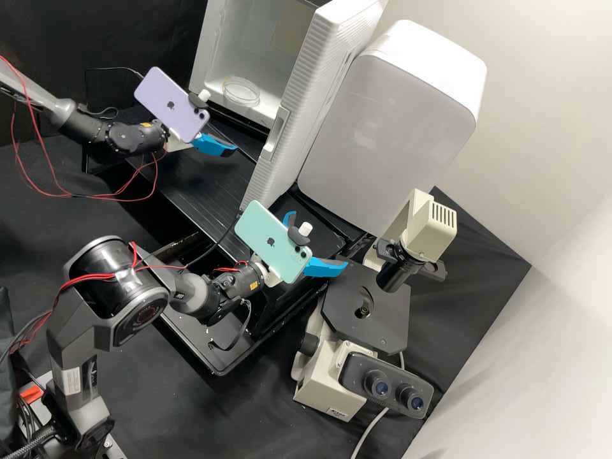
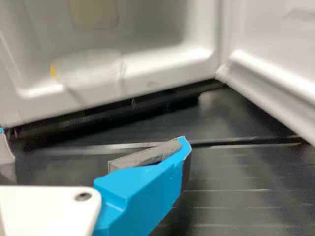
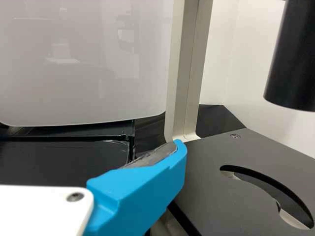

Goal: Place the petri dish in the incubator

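The clear petri dish [image 1: 241, 90] lies on the floor of the white incubator [image 1: 220, 44], whose ribbed door [image 1: 299, 102] stands swung open to the right. My left gripper [image 1: 220, 146] hangs open and empty just in front of the opening, above the black tray. In the left wrist view the dish [image 2: 86, 69] sits inside the chamber beyond one blue finger [image 2: 147, 182]. My right gripper [image 1: 333, 265] is open and empty at the near edge of the microscope stage [image 1: 366, 306]. Its finger [image 3: 142, 189] shows a bare grey pad beside the stage [image 3: 236, 167].
A white microscope [image 1: 357, 376] with two eyepieces stands at the front right, its dark lens barrel [image 3: 293, 54] above the stage. A large white rounded housing [image 1: 389, 121] stands behind it. A long black tray [image 1: 204, 191] runs under both arms. Red cables [image 1: 38, 146] hang at the left.
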Robot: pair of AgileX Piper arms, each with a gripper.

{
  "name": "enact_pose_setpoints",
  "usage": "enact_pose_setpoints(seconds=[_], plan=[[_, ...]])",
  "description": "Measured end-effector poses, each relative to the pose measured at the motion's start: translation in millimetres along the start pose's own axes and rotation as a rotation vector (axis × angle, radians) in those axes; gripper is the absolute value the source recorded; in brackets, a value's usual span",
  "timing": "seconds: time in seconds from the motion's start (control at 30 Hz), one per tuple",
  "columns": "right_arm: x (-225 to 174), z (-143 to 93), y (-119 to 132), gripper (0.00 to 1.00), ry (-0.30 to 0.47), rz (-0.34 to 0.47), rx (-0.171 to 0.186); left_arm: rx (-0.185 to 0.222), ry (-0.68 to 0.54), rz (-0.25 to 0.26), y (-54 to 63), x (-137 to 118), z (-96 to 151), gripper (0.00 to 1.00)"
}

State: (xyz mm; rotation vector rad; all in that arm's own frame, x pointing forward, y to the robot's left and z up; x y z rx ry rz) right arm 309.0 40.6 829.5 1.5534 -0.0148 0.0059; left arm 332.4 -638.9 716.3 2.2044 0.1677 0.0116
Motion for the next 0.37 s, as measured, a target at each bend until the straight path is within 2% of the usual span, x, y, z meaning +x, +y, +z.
enact_pose_setpoints(seconds=[0.03, 0.07, 0.2, 0.27, 0.37], plan=[[0, 0, 0, 1.0, 0.0, 0.0, 0.0, 0.009, -0.038, 0.062, 0.1, -10, -1, 1.0], [0, 0, 0, 1.0, 0.0, 0.0, 0.0, 0.002, -0.063, 0.092, 0.0, -16, -1, 1.0], [0, 0, 0, 1.0, 0.0, 0.0, 0.0, 0.016, -0.161, 0.194, -2.1, -39, -1, 1.0], [0, 0, 0, 1.0, 0.0, 0.0, 0.0, 0.022, -0.2, 0.229, -5.7, -48, -2, 1.0], [0, 0, 0, 1.0, 0.0, 0.0, 0.0, 0.022, -0.241, 0.254, -12.0, -58, -4, 1.0]])
